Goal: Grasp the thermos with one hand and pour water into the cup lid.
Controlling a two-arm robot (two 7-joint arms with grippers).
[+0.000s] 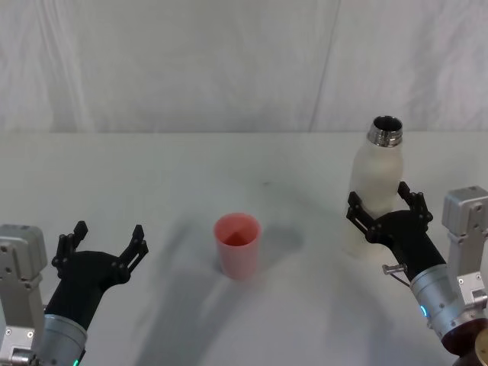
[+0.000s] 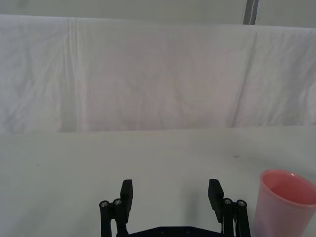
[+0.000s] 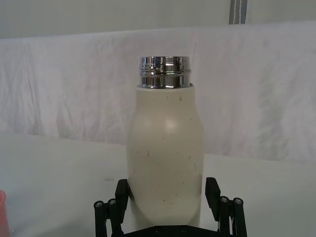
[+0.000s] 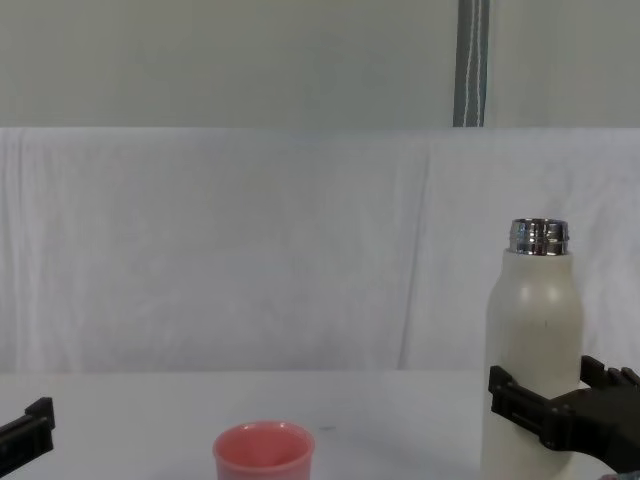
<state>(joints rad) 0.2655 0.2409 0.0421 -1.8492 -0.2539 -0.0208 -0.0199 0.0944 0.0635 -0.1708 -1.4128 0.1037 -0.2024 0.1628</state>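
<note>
While the thermos (image 1: pixel 375 191) stands upright at the right of the bench (image 1: pixel 152 175), my right gripper (image 1: pixel 383 204) has its fingers (image 3: pixel 212 190) spread wide on both sides of its lower body, not closed on it. Pink cup lid (image 1: pixel 237 244) sits mid-bench; my left gripper (image 1: pixel 107 242) rests open, well apart from it.

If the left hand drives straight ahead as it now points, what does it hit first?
Probably nothing: the left hand is open, with bare table ahead up to the white backdrop. The cup lid sits off to its side, seemingly outside that line.
</note>
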